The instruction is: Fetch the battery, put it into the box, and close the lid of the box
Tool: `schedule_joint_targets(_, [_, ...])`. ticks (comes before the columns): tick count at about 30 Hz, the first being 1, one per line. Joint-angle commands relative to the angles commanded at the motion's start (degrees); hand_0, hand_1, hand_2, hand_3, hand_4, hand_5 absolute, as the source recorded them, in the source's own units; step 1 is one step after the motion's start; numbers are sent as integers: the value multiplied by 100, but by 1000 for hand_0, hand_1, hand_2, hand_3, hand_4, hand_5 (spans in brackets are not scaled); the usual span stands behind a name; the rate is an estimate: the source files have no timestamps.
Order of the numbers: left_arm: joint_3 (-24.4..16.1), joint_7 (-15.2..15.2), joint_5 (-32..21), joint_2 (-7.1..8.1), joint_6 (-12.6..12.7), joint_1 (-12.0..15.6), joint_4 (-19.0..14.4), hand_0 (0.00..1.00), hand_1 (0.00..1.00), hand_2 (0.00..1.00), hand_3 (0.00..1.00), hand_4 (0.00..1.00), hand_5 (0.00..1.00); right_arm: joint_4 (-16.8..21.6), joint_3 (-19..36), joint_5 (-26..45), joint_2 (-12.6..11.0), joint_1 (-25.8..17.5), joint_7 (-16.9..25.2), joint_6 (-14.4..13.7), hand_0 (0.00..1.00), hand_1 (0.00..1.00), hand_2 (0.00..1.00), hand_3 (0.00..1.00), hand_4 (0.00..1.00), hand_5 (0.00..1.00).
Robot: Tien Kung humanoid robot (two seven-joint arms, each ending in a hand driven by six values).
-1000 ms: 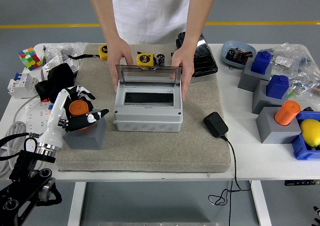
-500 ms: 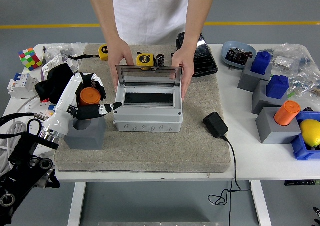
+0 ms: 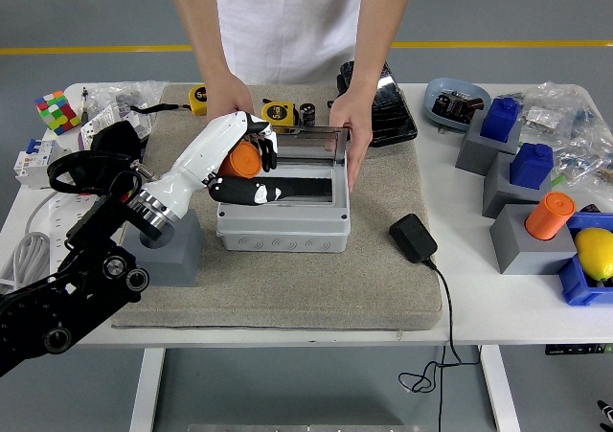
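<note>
Two hands of a person [image 3: 352, 125] hold the grey box [image 3: 283, 210] from the far side, one at each side of its clear lid [image 3: 311, 145], which stands raised just behind the left hand [image 3: 245, 160]. Beyond the hand, past the lid, lie a yellow tape measure [image 3: 279, 112] and a small black cylinder [image 3: 307, 114]. Below the robot's wrist stands a grey block [image 3: 178, 252], on the same beige mat [image 3: 287, 288] as the box. Well to the right of the hand a black power adapter [image 3: 413, 238] lies on the mat. The left hand has its fingers curled around the orange battery [image 3: 241, 160] and grips it above the left part of the open box. Its black thumb [image 3: 244, 193] reaches over the box opening. I cannot tell whether the hand touches the lid.
</note>
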Motion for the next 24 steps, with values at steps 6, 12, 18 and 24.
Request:
schedule_joint_targets(6, [500,351,197,-206,-33,-471,415,6,34,246,362,962,2,11,-37,20,4,8,0,-18,634,656,648,535,943,438])
schedule_joint_targets(12, [799,559,377,-477,12,-653,762,6,38,252,380,965,2,-4,-58,39,20,-19,-20,-10,635,655,648,534,943,437])
schedule_joint_targets(18, [1028,799,530,-662,118,-829,1019,3,39,258,391,984,2,14,-41,35,32,-6,-12,-36,634,656,648,534,943,436])
schedule_joint_targets(24, [1118,994,751,-882,252,-930,1295,2,36,252,385,998,2,9,-46,48,56,-33,-6,-30,634,656,648,534,943,436])
